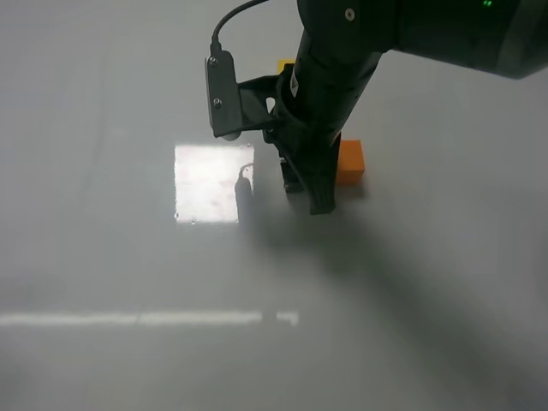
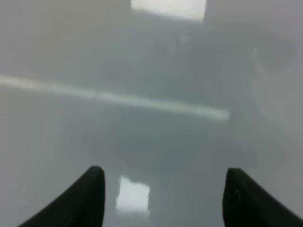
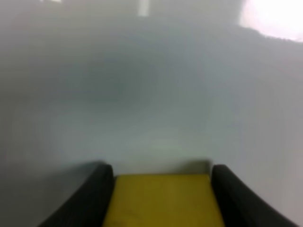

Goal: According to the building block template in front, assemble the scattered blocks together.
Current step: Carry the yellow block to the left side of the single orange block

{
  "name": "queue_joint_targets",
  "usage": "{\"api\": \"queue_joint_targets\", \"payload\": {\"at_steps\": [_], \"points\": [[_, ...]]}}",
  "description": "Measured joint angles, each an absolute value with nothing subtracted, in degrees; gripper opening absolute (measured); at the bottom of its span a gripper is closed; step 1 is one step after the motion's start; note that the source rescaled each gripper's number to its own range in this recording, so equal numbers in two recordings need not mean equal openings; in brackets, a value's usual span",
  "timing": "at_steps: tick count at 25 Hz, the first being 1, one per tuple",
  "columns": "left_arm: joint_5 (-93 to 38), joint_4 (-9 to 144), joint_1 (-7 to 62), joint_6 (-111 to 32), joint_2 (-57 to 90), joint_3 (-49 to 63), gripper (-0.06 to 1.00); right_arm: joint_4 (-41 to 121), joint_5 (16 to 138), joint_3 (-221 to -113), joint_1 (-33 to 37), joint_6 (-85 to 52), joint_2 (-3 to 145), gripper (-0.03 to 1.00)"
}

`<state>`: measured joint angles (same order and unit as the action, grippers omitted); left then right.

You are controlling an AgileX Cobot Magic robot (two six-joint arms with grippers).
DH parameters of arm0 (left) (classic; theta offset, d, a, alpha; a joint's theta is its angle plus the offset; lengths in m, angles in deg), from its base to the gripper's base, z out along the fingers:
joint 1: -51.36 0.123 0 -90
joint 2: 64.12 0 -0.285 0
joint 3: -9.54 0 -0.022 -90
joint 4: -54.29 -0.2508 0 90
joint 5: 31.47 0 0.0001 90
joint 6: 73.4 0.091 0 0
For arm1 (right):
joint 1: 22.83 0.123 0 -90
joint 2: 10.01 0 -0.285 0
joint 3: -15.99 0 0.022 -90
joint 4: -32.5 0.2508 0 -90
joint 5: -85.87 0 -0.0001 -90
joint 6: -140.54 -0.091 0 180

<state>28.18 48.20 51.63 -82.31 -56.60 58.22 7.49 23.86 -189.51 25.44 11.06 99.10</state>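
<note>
**At table centre-right: yellow cube in grasp, orange cube alongside**

**Finding 1: step in hand.** Judged step: bringing the held cube against its mate to match the template.
- The table (image 1: 103,257) is plain grey with a glare patch (image 1: 208,183), and the right arm (image 1: 342,51) works over it.
- The right end effector (image 1: 310,184) is clamped on the yellow cube (image 3: 161,203). In the right wrist view the cube fills the gap between the two fingers. In the high view it is hidden.
- The orange cube (image 1: 349,163) sits on the table just beside the fingers, at their 3 o'clock. Contact cannot be told.
- To do this well:
  - Hold the yellow cube level and square its face to the orange one.
  - Close the gap slowly along the table.
  - Let go only once the faces are flush. A skewed push would likely slide the loose orange cube away.
- Colour order should be checked against the template (image 1: 285,65). Only a yellow corner of it shows, at 12 o'clock behind the arm, so the identification is a judgement.

**Finding 2: pose.**
- The right arm enters from 1 o'clock with its wrist pitched steeply down. The fingers point toward 6 o'clock, close to the table.
- The left end effector (image 2: 163,198) is outside the high view. Its fingertips are spread wide over the table with nothing between them.
</note>
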Motion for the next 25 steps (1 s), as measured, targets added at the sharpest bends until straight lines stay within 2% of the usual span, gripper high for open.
{"api": "queue_joint_targets", "payload": {"at_steps": [10, 12, 13, 17, 18, 20, 25], "points": [[28.18, 48.20, 51.63, -82.43, -56.60, 58.22, 0.36, 4.93, 23.86, -189.62, 25.39, 11.06, 99.10, 0.00], [28.18, 48.20, 51.63, -82.43, -56.60, 58.22, 0.36, 4.93, 23.86, -189.62, 25.39, 11.06, 99.10, 0.04], [28.18, 48.20, 51.63, -82.43, -56.60, 58.22, 0.36, 4.88, 23.86, -189.62, 25.39, 11.08, 99.10, 0.11], [28.18, 48.20, 51.63, -82.50, -56.60, 58.22, 0.36, 4.94, 23.85, -189.62, 25.26, 11.08, 99.10, 0.67], [28.18, 48.20, 51.63, -82.50, -56.60, 58.22, 0.36, 4.94, 23.85, -189.62, 25.26, 11.08, 99.10, 0.76], [28.18, 48.20, 51.63, -82.50, -56.60, 58.22, 0.36, 4.94, 23.85, -189.62, 25.26, 10.63, 99.10, 0.84], [28.18, 48.20, 51.63, -82.50, -56.60, 58.22, 0.36, 6.98, 22.88, -189.62, 25.43, 9.77, 98.10, 0.90]]}}
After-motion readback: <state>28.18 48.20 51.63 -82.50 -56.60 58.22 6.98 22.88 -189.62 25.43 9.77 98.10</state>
